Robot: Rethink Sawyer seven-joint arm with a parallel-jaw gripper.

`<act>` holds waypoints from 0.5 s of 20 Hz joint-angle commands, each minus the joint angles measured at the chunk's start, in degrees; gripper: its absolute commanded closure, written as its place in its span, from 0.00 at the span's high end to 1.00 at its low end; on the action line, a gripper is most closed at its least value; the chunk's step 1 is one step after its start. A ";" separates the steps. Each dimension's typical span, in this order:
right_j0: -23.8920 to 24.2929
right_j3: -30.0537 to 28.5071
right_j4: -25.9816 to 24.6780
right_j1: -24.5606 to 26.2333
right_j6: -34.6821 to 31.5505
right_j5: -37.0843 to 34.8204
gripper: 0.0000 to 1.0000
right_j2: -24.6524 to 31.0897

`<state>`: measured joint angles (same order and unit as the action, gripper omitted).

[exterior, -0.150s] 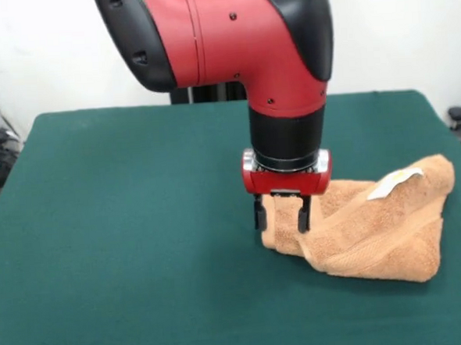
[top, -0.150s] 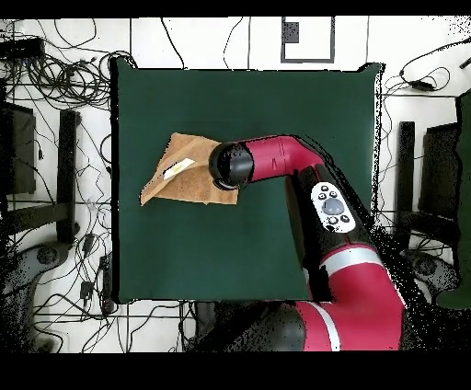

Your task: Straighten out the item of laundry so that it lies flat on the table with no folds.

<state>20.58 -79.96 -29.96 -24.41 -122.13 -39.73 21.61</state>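
The item of laundry (exterior, -0.150s: 383,230) is a tan terry towel, folded and bunched on the right part of the green table (exterior, -0.150s: 124,226), with a white tag (exterior, -0.150s: 395,182) on top. My gripper (exterior, -0.150s: 282,215) points straight down at the towel's left end. Its two black fingers (exterior, -0.150s: 303,213) straddle a raised fold of the cloth and look closed on it. In the overhead view the towel (top, -0.150s: 184,175) lies left of the arm's wrist, which hides the gripper and the towel's right corner.
The table's green cloth (top, -0.150s: 248,239) reaches well beyond the towel on all sides. The red arm (top, -0.150s: 304,175) crosses the table's right half in the overhead view. Cables and stands lie on the floor around the table.
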 commanded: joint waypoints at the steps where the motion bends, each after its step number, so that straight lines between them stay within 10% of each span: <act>1: -0.76 0.62 -3.32 0.04 14.18 -6.14 1.00 2.85; 10: 1.59 -3.77 -0.26 -9.35 18.83 -15.51 1.00 3.97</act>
<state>20.94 -80.41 -29.98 -27.13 -122.12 -43.31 21.61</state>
